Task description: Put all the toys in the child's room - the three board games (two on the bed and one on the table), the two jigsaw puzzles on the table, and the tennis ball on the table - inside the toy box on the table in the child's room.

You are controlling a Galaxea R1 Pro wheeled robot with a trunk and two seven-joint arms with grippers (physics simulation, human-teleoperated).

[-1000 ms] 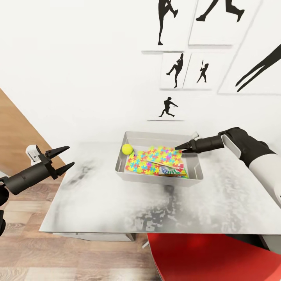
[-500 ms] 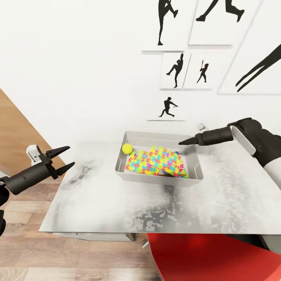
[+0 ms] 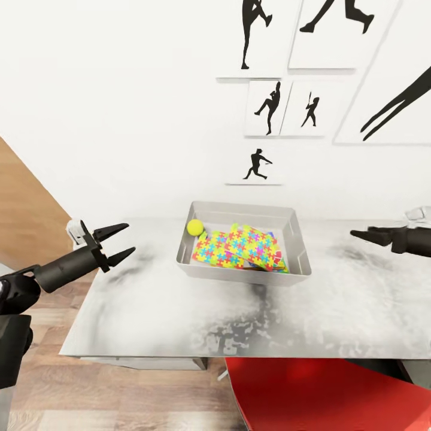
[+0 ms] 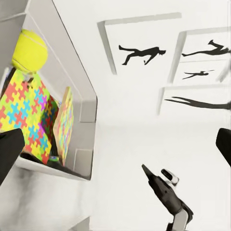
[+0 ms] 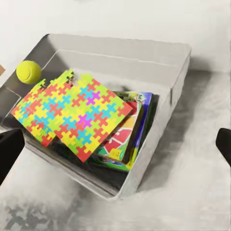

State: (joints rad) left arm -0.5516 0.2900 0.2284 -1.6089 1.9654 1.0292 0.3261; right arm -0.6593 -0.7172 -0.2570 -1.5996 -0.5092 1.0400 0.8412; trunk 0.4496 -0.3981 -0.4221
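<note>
On the grey mottled table (image 3: 179, 311) the toy box (image 3: 244, 272) stands near the back wall, below the black silhouette pictures (image 3: 266, 108) of ball players. Inside the toy box, the tennis ball (image 3: 195, 227) rests in the corner nearest the left arm, touching the edge of the jigsaw puzzles (image 3: 239, 246), whose bright interlocking pieces lie overlapping and tilted across the top of the load. Under the puzzles, in the right wrist view, the board games (image 5: 126, 134) sit stacked against the toy box's far side wall; their printed covers carry writing too small and blurred to read.

The left gripper (image 3: 115, 242) hovers over the table edge well to the left of the toy box, its fingers spread apart and holding nothing. It has moved a little closer to the toy box than a second ago. The right gripper (image 3: 359, 234) was poised just over the toy box's right rim a second ago and has since pulled well away to the right of it; its tip looks narrow, but whether its fingers meet I cannot tell.
</note>
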